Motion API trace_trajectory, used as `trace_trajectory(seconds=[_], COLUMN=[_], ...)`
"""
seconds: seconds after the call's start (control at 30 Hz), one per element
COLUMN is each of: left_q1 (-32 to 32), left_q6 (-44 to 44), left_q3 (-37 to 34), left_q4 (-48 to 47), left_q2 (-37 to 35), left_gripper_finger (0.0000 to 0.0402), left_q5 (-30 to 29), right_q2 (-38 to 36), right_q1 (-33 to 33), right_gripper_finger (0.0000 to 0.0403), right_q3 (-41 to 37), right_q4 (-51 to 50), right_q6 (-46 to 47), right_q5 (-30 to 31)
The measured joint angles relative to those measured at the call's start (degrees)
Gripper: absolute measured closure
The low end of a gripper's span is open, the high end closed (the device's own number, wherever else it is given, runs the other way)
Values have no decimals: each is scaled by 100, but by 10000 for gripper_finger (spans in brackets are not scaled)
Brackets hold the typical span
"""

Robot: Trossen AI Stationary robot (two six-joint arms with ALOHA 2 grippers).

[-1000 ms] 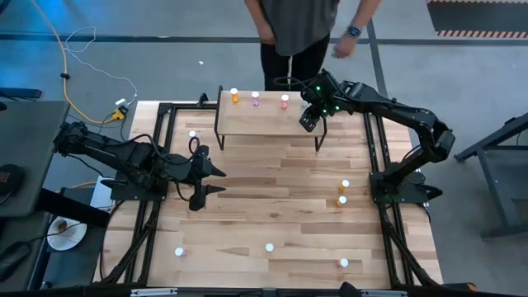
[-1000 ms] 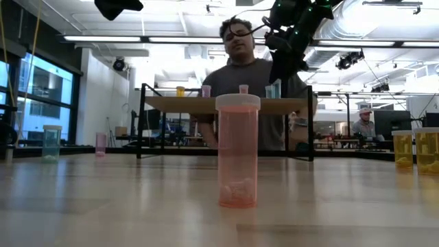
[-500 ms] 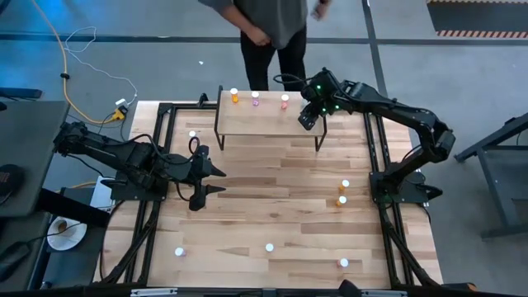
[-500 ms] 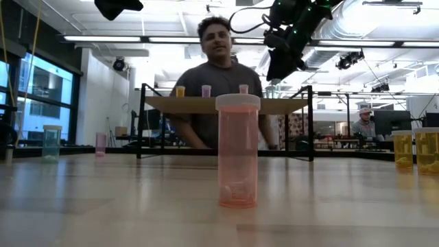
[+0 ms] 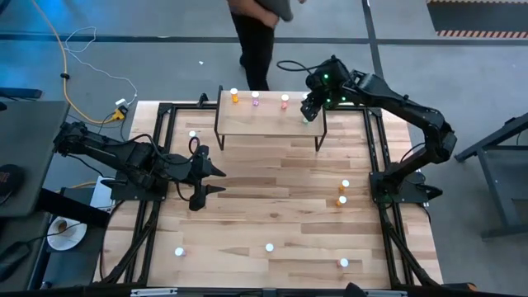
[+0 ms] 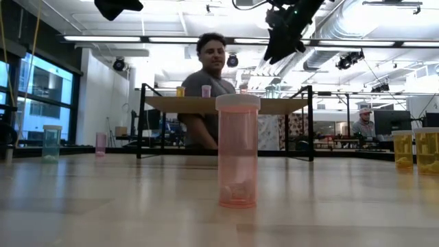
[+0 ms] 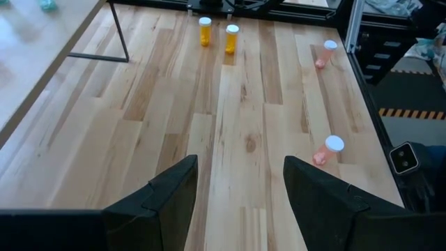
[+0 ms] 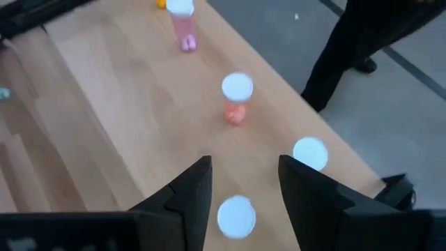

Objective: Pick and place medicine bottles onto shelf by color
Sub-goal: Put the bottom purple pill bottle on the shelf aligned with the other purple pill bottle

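Right tool (image 5: 306, 115) hangs over shelf (image 5: 247, 122) right end, fingers apart, empty; white-capped bottle (image 8: 237, 215) stands below (just placed, I'd judge). Next: fetch another bottle. Left tool (image 5: 208, 181) idle at counter's left edge, fingers apart.

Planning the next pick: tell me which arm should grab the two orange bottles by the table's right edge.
Right. The two orange bottles stand beside that arm's base, and the right gripper, open and empty, hangs over the shelf. The left gripper waits mid-left.

You get even, bright overhead light on the worktop (image 5: 272, 190), with only soft, short shadows. In the low view, ceiling strip lights (image 6: 137, 38) glare along the top and the near pink bottle (image 6: 237, 151) looks soft; the person (image 6: 206, 89) behind is blurred.
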Motion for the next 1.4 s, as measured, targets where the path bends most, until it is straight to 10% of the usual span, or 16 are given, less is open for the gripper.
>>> trace_trajectory(seconds=[1.4], left_q1=[-1101], left_q6=[-750], left_q3=[0], left_q4=[-556], left_q2=[-2], left_gripper_finger=[199], left_q5=[223], right_q2=[-326], right_q1=[3635], right_gripper_finger=[245], right_q3=[27], right_q4=[-1327], right_q6=[2361], right_q5=[1529])
